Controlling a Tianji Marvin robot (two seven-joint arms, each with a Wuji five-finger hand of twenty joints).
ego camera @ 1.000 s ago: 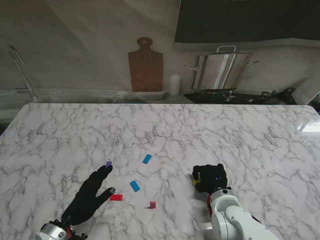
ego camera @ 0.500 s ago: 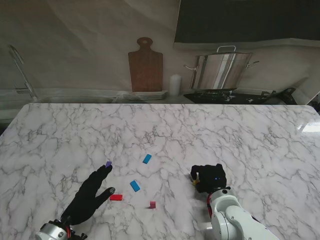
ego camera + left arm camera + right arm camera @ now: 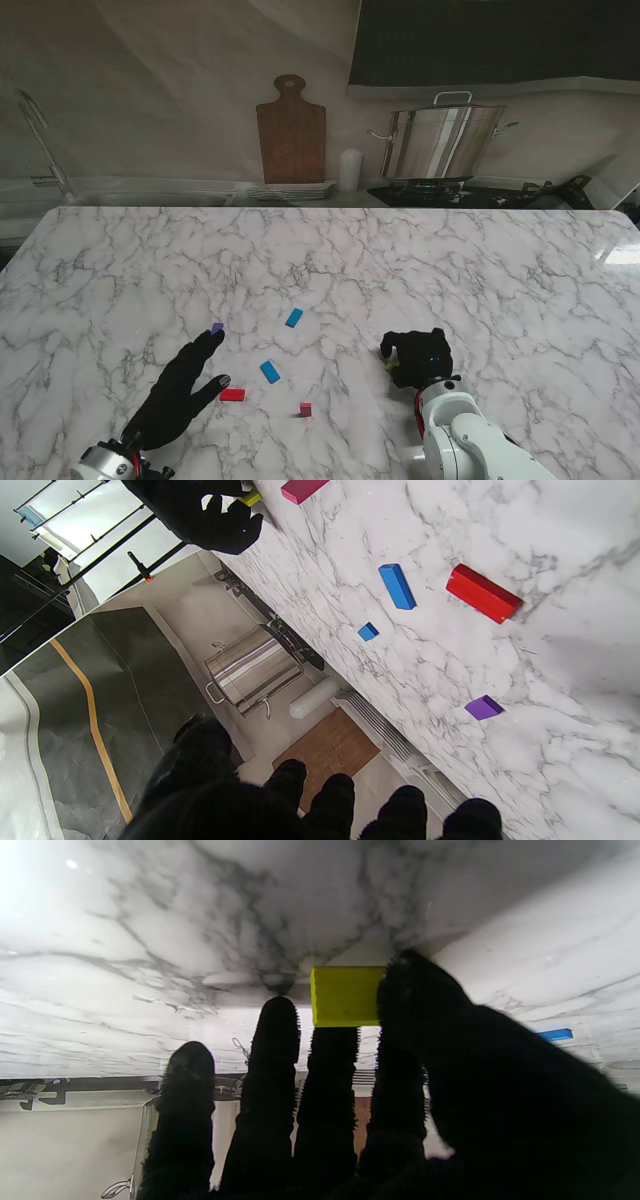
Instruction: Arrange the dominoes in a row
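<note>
under the right hand (image 3: 420, 357), its fingers pinch the yellow domino (image 3: 345, 996).

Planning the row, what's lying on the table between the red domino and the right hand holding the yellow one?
In the stand view, a blue domino and the magenta domino sit between the red domino and the right hand; otherwise bare marble.

Dominoes scattered on the marble table (image 3: 550, 540)
Red domino (image 3: 482, 600) lies near a blue domino (image 3: 397, 586); purple domino (image 3: 483, 707) well apart.
</note>
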